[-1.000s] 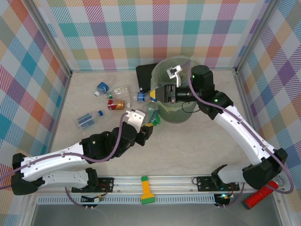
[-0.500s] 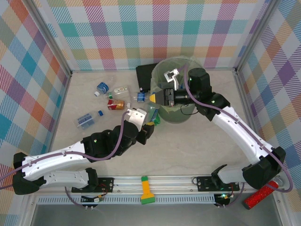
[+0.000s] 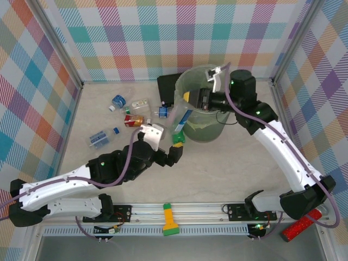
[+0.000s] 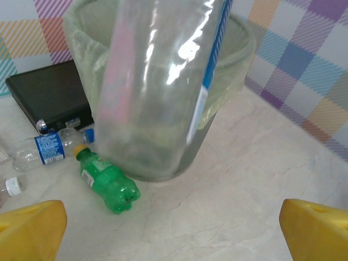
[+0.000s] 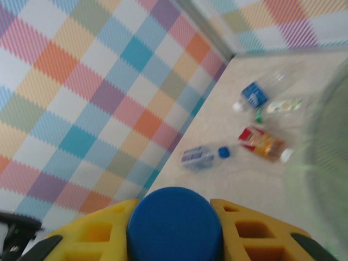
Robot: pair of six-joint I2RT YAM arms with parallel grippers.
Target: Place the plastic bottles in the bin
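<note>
Right pincer (image 3: 191, 99): pressed onto the blue cap (image 5: 174, 227) of a clear bottle (image 3: 181, 118). In the right wrist view the cap sits between the yellow fingers (image 5: 255, 239).

Held bottle: long axis close to vertical, cap up in the pincer, base down. It is slightly tilted, with the blue label strip running down its side. It hangs below the right pincer against the outer wall of the bin (image 3: 217, 129). Seen from the left pincer (image 3: 176, 147), the bottle (image 4: 157, 92) stands straight ahead, in front of the bin (image 4: 239, 43).

Left pincer: fingers (image 4: 30, 228) spread wide, nothing between them, high over the counter (image 3: 234, 163), near the hanging bottle's base.

Ahead and to the left of the left pincer, a green bottle (image 4: 106, 178) lies flat, with its yellow cap pointing away towards the black flat object (image 4: 49, 95). Just beyond it lies a small clear bottle (image 4: 46, 149) with a blue label, its long axis crosswise.

Well to the left of both pincers, we note a red-labelled bottle (image 3: 133, 120) lying on the counter among other bottles.
</note>
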